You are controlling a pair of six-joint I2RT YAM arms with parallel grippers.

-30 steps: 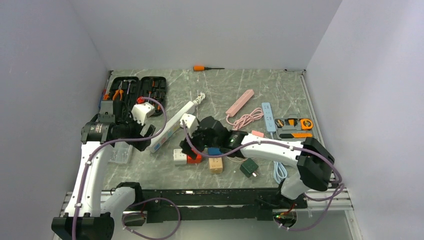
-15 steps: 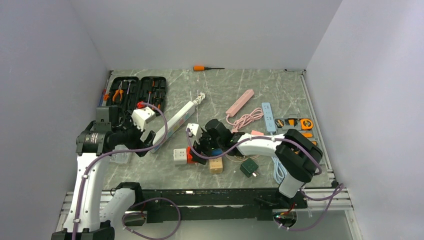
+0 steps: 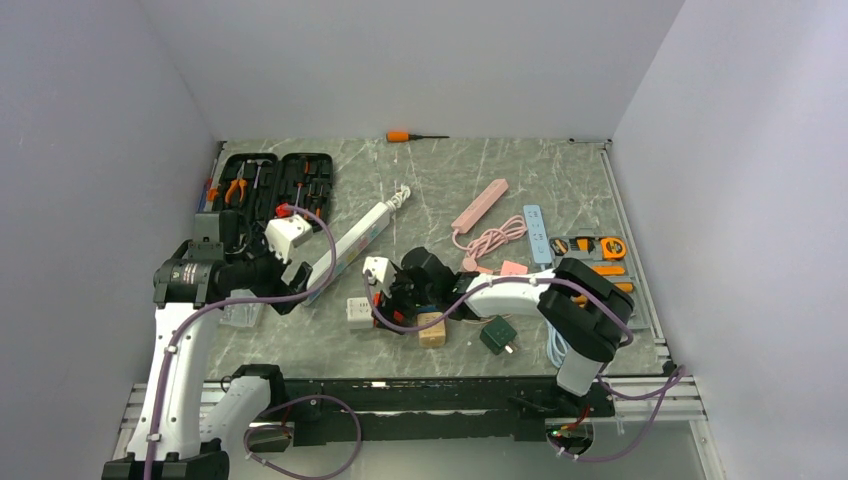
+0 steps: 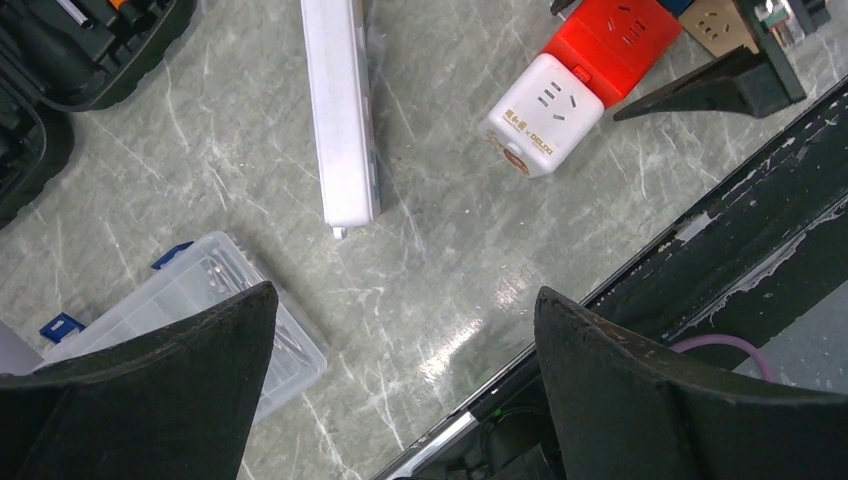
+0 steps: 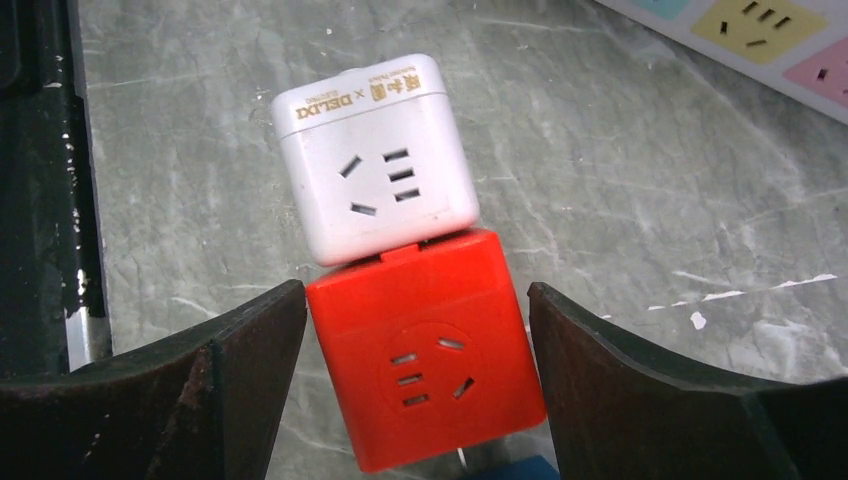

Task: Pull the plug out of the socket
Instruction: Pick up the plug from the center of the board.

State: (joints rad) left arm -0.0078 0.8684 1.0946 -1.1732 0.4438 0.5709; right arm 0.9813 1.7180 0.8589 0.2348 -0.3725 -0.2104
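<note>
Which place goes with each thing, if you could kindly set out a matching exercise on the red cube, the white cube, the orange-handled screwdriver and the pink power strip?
Things:
1. red cube
2. white cube
3. orange-handled screwdriver
4. pink power strip

Places:
A. by the far edge of the table
B. joined to the red cube, lying beyond the jaws
C. between the open jaws of the right gripper
D. next to a coiled pink cable

Pairs: 1-C, 2-B, 3-A, 4-D.
</note>
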